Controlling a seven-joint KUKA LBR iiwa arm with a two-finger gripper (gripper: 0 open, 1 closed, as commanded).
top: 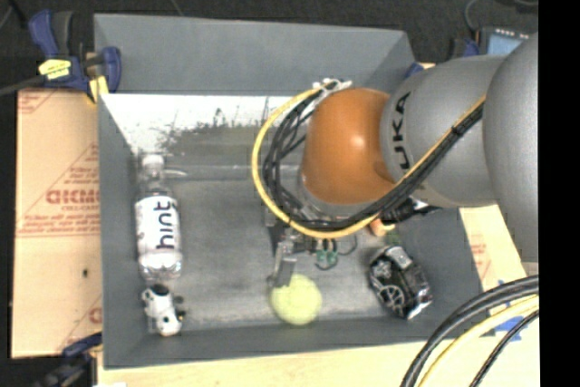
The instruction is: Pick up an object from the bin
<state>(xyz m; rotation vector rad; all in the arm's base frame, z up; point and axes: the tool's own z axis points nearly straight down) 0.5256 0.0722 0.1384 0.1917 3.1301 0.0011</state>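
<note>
On the scuffed floor of the grey bin (227,222), a clear bottle (158,231) lies at left, cap toward the far wall. A round yellow-green ball (295,300) sits midway along the near wall, with the hand (285,266) just beside it. Whether the hand is spread or pressed together cannot be told.

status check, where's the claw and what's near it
Claw at the yellow-green ball, bottom middle of bin. Black gadget off to the side, clear of it.
</note>
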